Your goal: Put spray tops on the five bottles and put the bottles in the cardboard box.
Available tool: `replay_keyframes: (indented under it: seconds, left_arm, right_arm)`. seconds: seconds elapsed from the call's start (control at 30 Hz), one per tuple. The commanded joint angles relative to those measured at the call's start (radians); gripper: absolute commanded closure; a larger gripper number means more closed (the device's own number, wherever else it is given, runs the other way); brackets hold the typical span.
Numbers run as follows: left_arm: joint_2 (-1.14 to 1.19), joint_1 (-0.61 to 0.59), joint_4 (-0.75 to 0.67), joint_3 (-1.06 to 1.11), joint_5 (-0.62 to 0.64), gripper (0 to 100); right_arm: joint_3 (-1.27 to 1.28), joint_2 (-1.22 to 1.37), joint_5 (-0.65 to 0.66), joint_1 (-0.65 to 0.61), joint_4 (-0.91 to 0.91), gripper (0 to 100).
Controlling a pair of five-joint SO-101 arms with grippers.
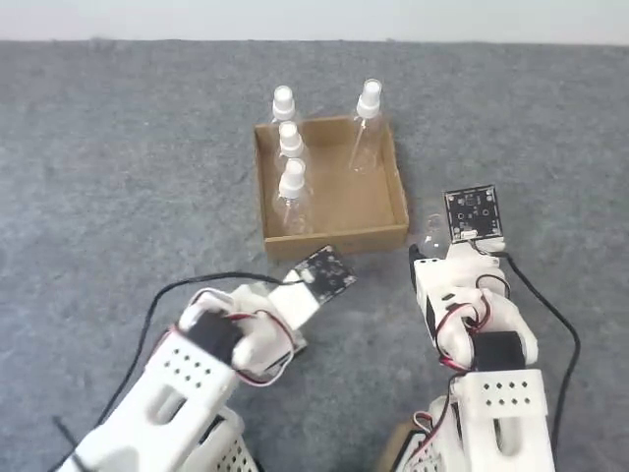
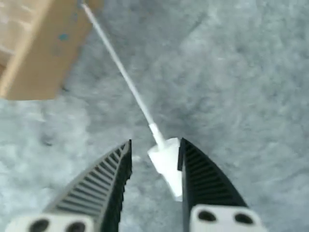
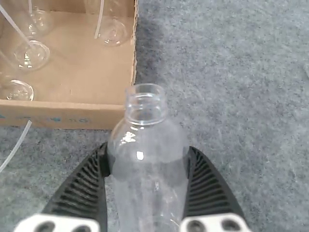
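Carpet around cardboard box

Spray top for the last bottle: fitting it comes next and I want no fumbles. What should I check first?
1. Bottle held in right pincer: ok.
2. Bottle neck open, uncapped: ok.
3. Spray top gripped firmly by left pincer: not ok, the pincer is still part open.
4. Dip tube aimed at the neck: not ok, it runs toward the cardboard box.
5. Room in box beside four capped bottles: ok.
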Motion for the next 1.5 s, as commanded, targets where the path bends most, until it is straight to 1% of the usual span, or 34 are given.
replay_keyframes:
  seconds: [0.0,0.23,0.43,0.6,0.73,0.87,1.0,1.27,1.47]
  left_arm:
    - [0.169,0.06,-0.094,-0.058,0.075,85]
    - [0.361,0.061,-0.215,-0.058,0.152,86]
    - [0.431,0.061,-0.281,-0.062,0.235,86]
    - [0.442,0.061,-0.295,-0.067,0.255,93]
    - [0.442,0.066,-0.29,-0.064,0.253,99]
    - [0.431,0.069,-0.241,-0.085,0.244,99]
    - [0.431,0.069,-0.164,-0.142,0.187,99]
    - [0.431,0.069,-0.14,-0.206,0.187,99]
    - [0.43,0.069,-0.066,-0.28,0.189,99]
  right_arm:
    - [-0.017,-0.025,-0.006,0.015,-0.025,98.8]
    - [-0.017,-0.025,-0.005,0.015,-0.024,98.8]
    - [-0.017,-0.025,-0.005,0.015,-0.022,98.8]
    - [-0.017,-0.025,-0.005,0.016,-0.022,98.8]
    - [-0.017,-0.025,-0.006,0.028,-0.025,98.8]
    - [-0.017,-0.025,-0.008,0.047,-0.027,98.8]
    - [-0.017,-0.025,-0.009,0.045,-0.027,98.8]
    - [-0.017,-0.025,-0.009,0.045,-0.027,98.8]
    - [-0.017,-0.025,-0.008,0.045,-0.027,98.8]
